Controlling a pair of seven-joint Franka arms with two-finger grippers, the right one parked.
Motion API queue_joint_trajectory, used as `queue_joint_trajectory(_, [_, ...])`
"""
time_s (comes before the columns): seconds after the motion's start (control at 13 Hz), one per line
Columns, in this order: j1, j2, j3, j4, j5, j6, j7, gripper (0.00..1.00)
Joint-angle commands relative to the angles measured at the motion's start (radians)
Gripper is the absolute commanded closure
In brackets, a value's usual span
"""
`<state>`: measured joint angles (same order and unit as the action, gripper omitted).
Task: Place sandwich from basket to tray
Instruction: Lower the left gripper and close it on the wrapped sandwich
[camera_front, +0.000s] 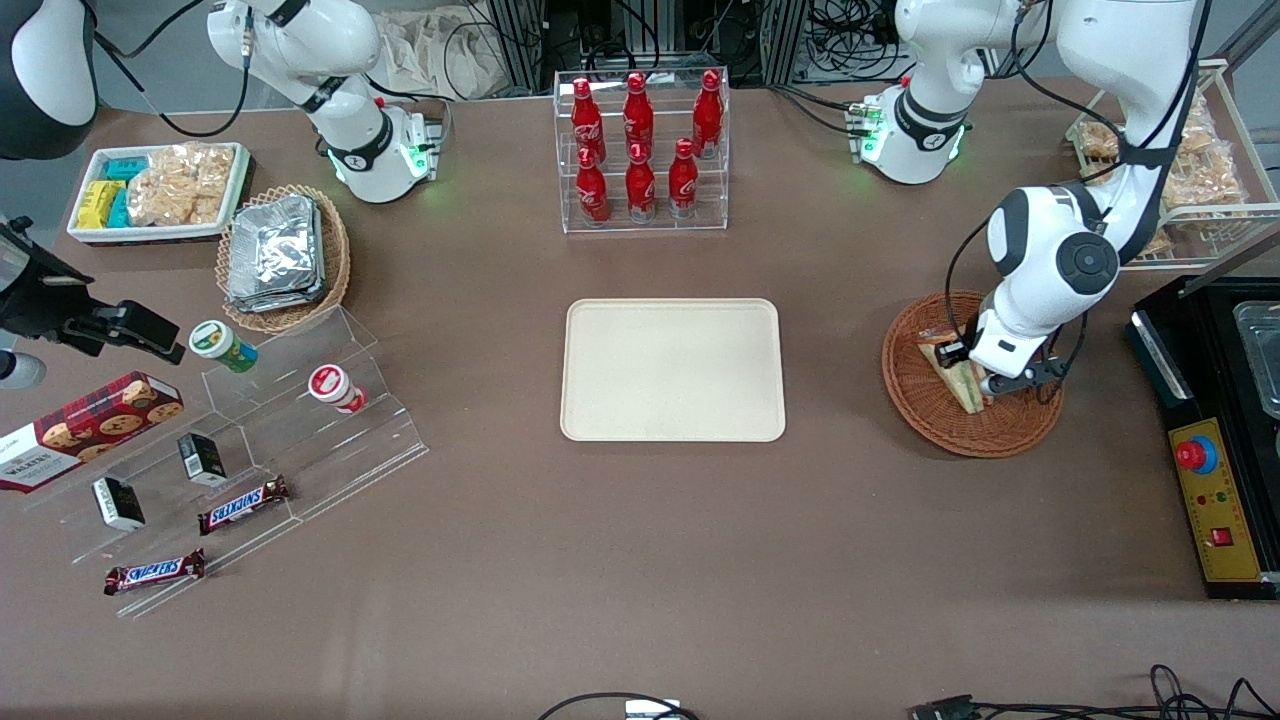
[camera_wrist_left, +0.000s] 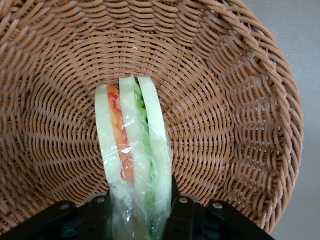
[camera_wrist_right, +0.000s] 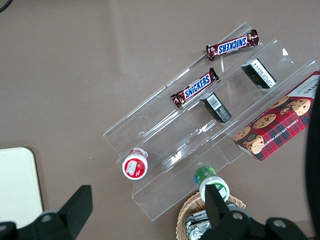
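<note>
The sandwich (camera_front: 960, 384) is a clear-wrapped wedge of white bread with orange and green filling, standing on edge inside the round brown wicker basket (camera_front: 925, 420). My left gripper (camera_front: 990, 384) is down in the basket, with one finger on each bread face, shut on the sandwich. The left wrist view shows the sandwich (camera_wrist_left: 132, 145) running out from between my gripper's (camera_wrist_left: 137, 212) fingers over the basket's woven floor (camera_wrist_left: 225, 100). The cream-beige tray (camera_front: 672, 370) lies bare at the table's middle, apart from the basket, toward the parked arm's end.
A clear rack of red bottles (camera_front: 640, 150) stands farther from the camera than the tray. A black control box with a red button (camera_front: 1215, 490) and a wire rack of snacks (camera_front: 1200, 170) sit near the basket. An acrylic shelf with snacks (camera_front: 250, 440) lies toward the parked arm's end.
</note>
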<state>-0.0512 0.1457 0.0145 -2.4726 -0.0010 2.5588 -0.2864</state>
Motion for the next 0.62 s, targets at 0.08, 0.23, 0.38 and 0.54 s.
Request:
queue_joint_trajectory(0.08, [-0.006,-0.037,0.004,-0.002,-0.008,-0.023,0.016,1.00])
queue_joint_trajectory(0.23, [-0.006,-0.137,0.004,0.020,-0.008,-0.154,0.019,0.98])
queue_joint_trajectory(0.38, [-0.007,-0.236,0.004,0.079,-0.010,-0.341,0.021,0.98])
queue_joint_trajectory(0.54, [-0.009,-0.305,0.002,0.211,-0.011,-0.579,0.032,0.99])
